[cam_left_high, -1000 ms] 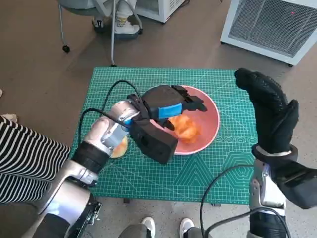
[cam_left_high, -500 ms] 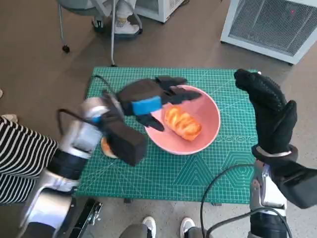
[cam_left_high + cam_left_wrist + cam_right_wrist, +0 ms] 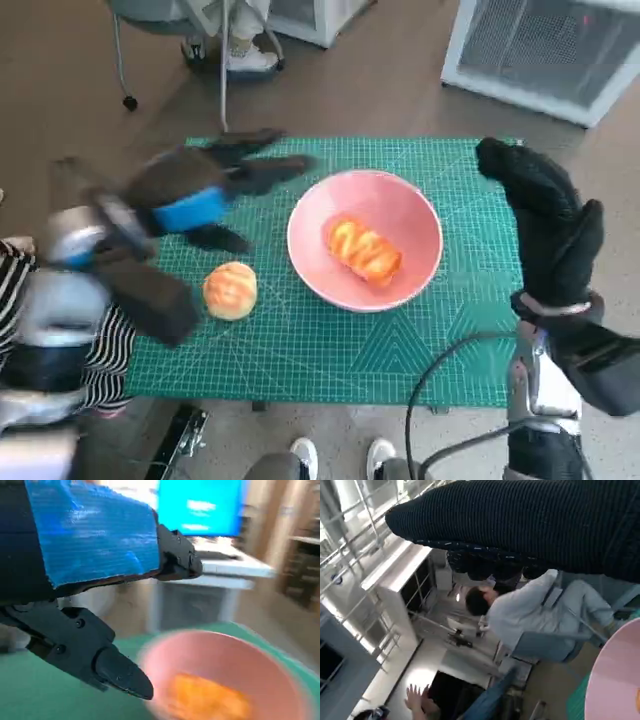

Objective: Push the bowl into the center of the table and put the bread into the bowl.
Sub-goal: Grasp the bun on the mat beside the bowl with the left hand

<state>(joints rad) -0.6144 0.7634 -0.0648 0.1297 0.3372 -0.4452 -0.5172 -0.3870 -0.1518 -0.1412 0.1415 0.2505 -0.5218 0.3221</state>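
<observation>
I see the pink bowl [image 3: 365, 239] sitting near the middle of the green cutting mat [image 3: 330, 340] that covers the table, with an orange-glazed bread roll [image 3: 362, 250] lying inside it. A second, round bun [image 3: 230, 290] rests on the mat just beside the bowl, on my left-arm side, apart from the rim. My left hand [image 3: 205, 190] hovers blurred above the mat near the bun, its fingers [image 3: 120, 672] spread apart and holding nothing. In the left wrist view the bowl [image 3: 220, 650] and the roll [image 3: 207, 700] show beyond those fingers. My right hand [image 3: 540, 215] is raised upright over the mat's edge past the bowl, gloved fingers extended, nothing in it. A seated person [image 3: 530, 610] shows in the right wrist view.
</observation>
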